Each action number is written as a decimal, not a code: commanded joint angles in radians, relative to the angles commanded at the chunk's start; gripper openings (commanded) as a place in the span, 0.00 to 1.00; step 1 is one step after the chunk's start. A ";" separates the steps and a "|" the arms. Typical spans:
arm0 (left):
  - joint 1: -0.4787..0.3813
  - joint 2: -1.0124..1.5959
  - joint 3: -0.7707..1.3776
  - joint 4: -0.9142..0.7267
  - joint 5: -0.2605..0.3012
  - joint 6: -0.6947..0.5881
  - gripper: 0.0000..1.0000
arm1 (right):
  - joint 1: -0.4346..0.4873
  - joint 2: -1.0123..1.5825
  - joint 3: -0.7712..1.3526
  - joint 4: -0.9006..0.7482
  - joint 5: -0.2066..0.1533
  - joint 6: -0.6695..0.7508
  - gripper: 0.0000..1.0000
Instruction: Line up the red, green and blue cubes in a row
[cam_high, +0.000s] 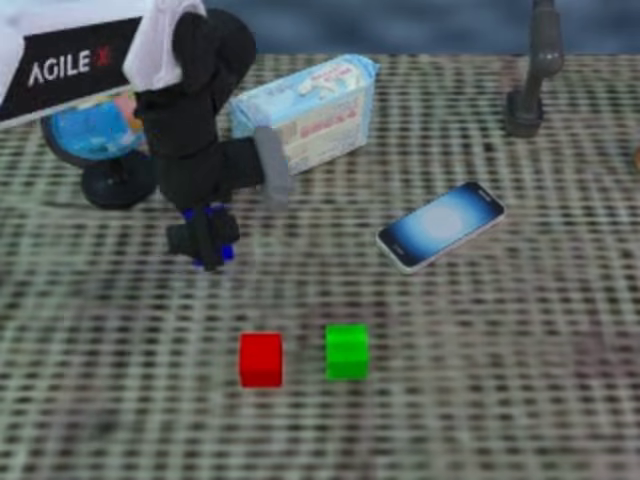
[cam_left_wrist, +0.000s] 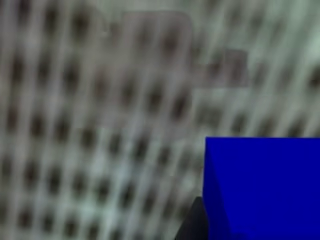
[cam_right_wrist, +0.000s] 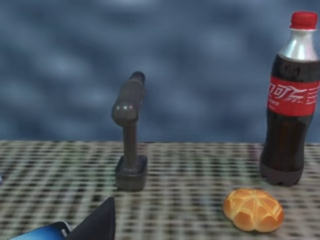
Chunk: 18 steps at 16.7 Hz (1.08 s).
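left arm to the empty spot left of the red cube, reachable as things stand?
Probably yes. The left gripper, shut on the blue cube, sits just behind and left of the red cube; bare table lies between, nothing in the way.

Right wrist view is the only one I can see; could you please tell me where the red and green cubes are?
Observer: The red cube and the green cube sit side by side with a gap between them, in the lower part of the top view, red on the left.
Operator: Thank you. And where is the blue cube?
Observer: The blue cube is right at the left gripper, farther back and left of the red one, not in the row.
Operator: Is anything close to it there?
Observer: A tissue pack lies behind it and the smartphone lies to its right, both apart from it.
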 joint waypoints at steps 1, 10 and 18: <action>-0.067 0.030 0.055 -0.025 0.000 -0.032 0.00 | 0.000 0.000 0.000 0.000 0.000 0.000 1.00; -0.502 0.208 0.424 -0.181 -0.005 -0.272 0.00 | 0.000 0.000 0.000 0.000 0.000 0.000 1.00; -0.505 0.227 0.375 -0.115 -0.002 -0.270 0.00 | 0.000 0.000 0.000 0.000 0.000 0.000 1.00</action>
